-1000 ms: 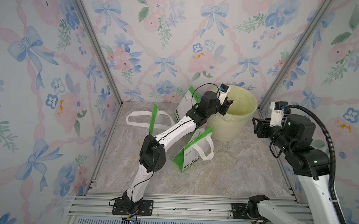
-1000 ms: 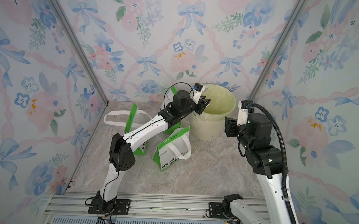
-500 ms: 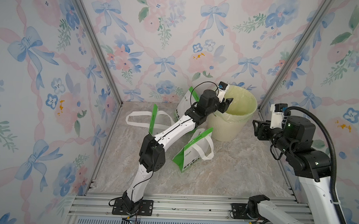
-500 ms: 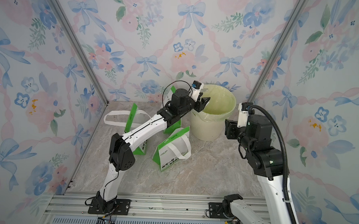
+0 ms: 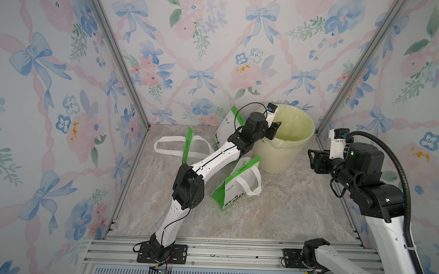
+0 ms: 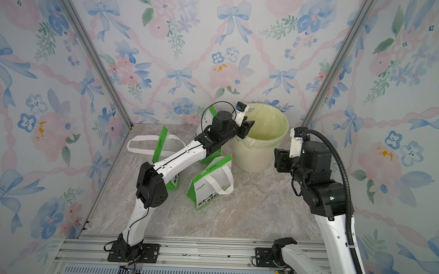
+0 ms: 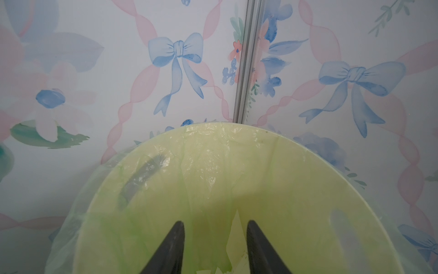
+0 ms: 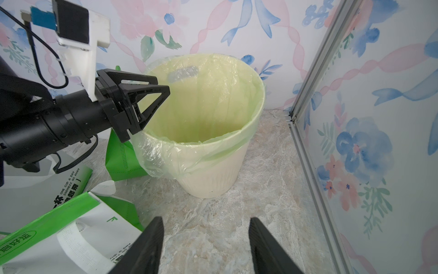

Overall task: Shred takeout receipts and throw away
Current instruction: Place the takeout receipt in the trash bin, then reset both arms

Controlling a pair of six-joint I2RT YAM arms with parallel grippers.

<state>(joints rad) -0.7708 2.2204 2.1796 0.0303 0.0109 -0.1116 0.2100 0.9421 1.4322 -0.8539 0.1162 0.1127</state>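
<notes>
My left gripper (image 5: 276, 127) (image 6: 250, 126) reaches over the near rim of the cream bin (image 5: 283, 155) (image 6: 258, 156), which is lined with a pale green bag. Its fingers stand open with nothing between them (image 7: 214, 223), as the right wrist view also shows (image 8: 162, 86). Below them, pale torn paper scraps (image 7: 233, 237) lie inside the liner; no whole takeout receipts show. My right gripper (image 5: 313, 158) (image 6: 278, 157) hangs to the right of the bin, open and empty (image 8: 206, 219) above the marble floor.
Three green-and-white bags with white loop handles lie around the left arm: one in front of the bin (image 5: 236, 191) (image 8: 71, 227), one behind the arm (image 5: 223, 127), one further left (image 5: 188, 146). The corner post (image 8: 315, 78) and floral walls close in behind the bin.
The left gripper has stayed over the bin rim with only a slight shift. The right arm has sunk a little beside the bin.
</notes>
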